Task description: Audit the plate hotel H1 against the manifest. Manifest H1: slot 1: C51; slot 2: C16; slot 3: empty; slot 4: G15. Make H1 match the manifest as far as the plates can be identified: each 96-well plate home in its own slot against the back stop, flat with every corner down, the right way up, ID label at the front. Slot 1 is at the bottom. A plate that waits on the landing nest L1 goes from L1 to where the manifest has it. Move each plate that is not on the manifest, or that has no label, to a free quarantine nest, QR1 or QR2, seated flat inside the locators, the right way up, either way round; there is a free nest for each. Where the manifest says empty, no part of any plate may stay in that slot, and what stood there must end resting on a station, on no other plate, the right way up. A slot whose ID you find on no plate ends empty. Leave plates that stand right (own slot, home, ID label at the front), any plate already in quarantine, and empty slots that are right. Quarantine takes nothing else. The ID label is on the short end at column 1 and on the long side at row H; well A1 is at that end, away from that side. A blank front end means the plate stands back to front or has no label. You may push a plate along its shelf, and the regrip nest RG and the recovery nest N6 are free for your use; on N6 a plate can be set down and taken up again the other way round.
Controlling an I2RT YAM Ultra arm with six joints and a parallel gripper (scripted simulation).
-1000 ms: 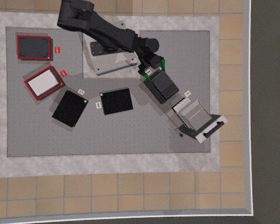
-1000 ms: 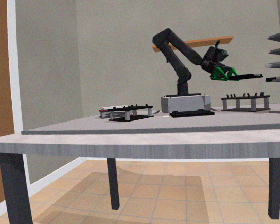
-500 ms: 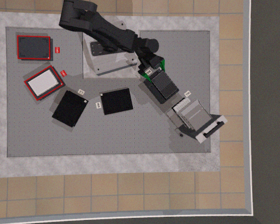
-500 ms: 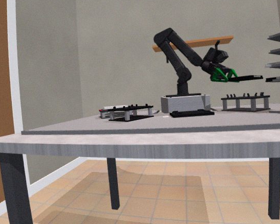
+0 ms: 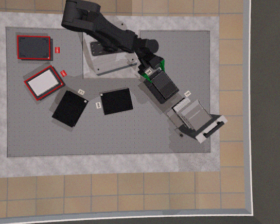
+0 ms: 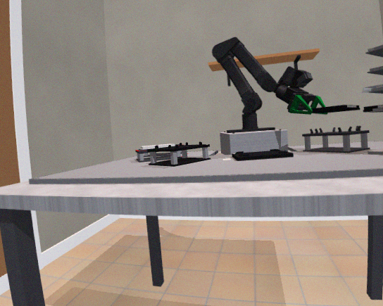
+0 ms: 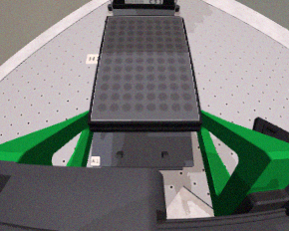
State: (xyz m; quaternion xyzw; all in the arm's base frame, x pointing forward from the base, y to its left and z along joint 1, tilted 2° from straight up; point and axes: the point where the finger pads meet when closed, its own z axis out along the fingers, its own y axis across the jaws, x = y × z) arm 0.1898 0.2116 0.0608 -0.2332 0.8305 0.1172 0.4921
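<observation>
My gripper (image 5: pixel 154 70) (image 6: pixel 312 110) (image 7: pixel 144 116) has green fingers and is shut on the near short end of a dark grey 96-well plate (image 5: pixel 164 84) (image 6: pixel 339 108) (image 7: pixel 144 65). The plate is held level in the air, right way up, above the regrip nest RG (image 5: pixel 152 91) (image 6: pixel 336 134) (image 7: pixel 144 155). Its far end points at the plate hotel H1 (image 5: pixel 196 114) (image 6: pixel 381 68) and stops short of it. A pale plate (image 5: pixel 180 106) sticks out of the hotel's front. I cannot read any label.
The red-framed quarantine nest QR1 (image 5: pixel 17 47) at the far left looks dark inside. QR2 (image 5: pixel 29 87) holds a white plate (image 5: pixel 44 82). The black nests L1 (image 5: pixel 69 108) and N6 (image 5: pixel 117 101) lie between them and the hotel.
</observation>
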